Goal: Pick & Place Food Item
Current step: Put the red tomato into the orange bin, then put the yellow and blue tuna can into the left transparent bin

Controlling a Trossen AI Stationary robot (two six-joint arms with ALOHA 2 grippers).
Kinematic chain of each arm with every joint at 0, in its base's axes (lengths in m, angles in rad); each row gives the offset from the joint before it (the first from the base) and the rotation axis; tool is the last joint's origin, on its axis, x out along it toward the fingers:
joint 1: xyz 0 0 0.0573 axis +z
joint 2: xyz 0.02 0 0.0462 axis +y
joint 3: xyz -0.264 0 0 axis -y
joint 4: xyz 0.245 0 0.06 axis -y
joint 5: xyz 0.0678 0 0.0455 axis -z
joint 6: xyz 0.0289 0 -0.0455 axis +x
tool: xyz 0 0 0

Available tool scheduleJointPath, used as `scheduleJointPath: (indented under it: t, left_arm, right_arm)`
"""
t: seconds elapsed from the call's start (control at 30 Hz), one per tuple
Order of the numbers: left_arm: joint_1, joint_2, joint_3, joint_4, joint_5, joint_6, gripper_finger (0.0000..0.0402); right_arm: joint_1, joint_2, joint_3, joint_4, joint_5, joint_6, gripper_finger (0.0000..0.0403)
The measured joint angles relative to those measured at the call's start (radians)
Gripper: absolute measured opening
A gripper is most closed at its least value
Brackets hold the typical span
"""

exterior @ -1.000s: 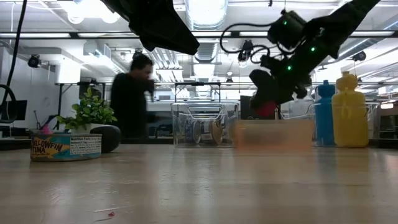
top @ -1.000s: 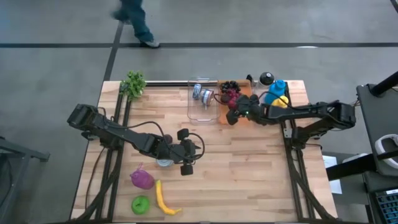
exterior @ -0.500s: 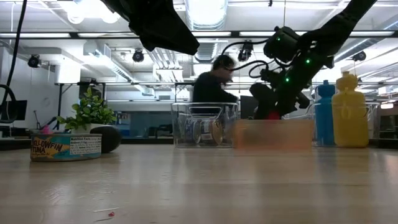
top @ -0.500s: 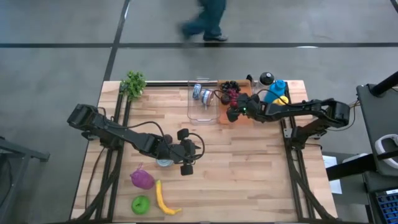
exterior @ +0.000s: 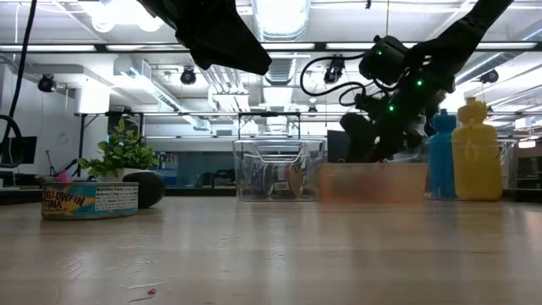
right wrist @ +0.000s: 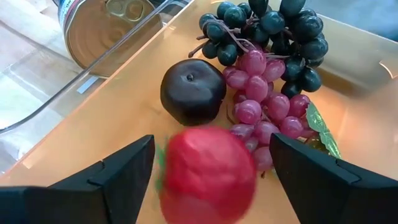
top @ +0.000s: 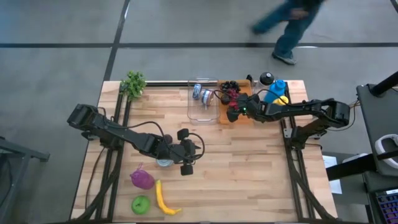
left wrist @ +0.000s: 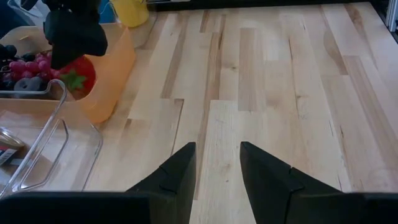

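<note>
High view: your right end effector [top: 234, 112] sits over the orange tray [top: 245, 118]. Left end effector [top: 186, 157] waits mid-bench, empty, fingers part-spread.

Right wrist view: jaws wide, red fruit [right wrist: 208, 168] between them, apparently released (blurred). Lift straight up, clear of grapes [right wrist: 264, 93].

Two dark jointed arms with looping black cables and green indicator lights.
</note>
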Motion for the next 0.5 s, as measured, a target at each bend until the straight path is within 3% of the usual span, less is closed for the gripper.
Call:
scheduleJointPath:
  t: [0.27,0.5]
  left_arm:
    - [0.000,0.000,0.000,0.000,0.000,0.000,0.0129]
    - [0.000,0.000,0.000,0.000,0.000,0.000,0.0129]
  right_arm:
    - [0.000,-0.007,0.000,-0.001,0.000,-0.005,0.0344]
    - [0.009,-0.087,0.007,-0.007,0.001,-0.017,0.0354]
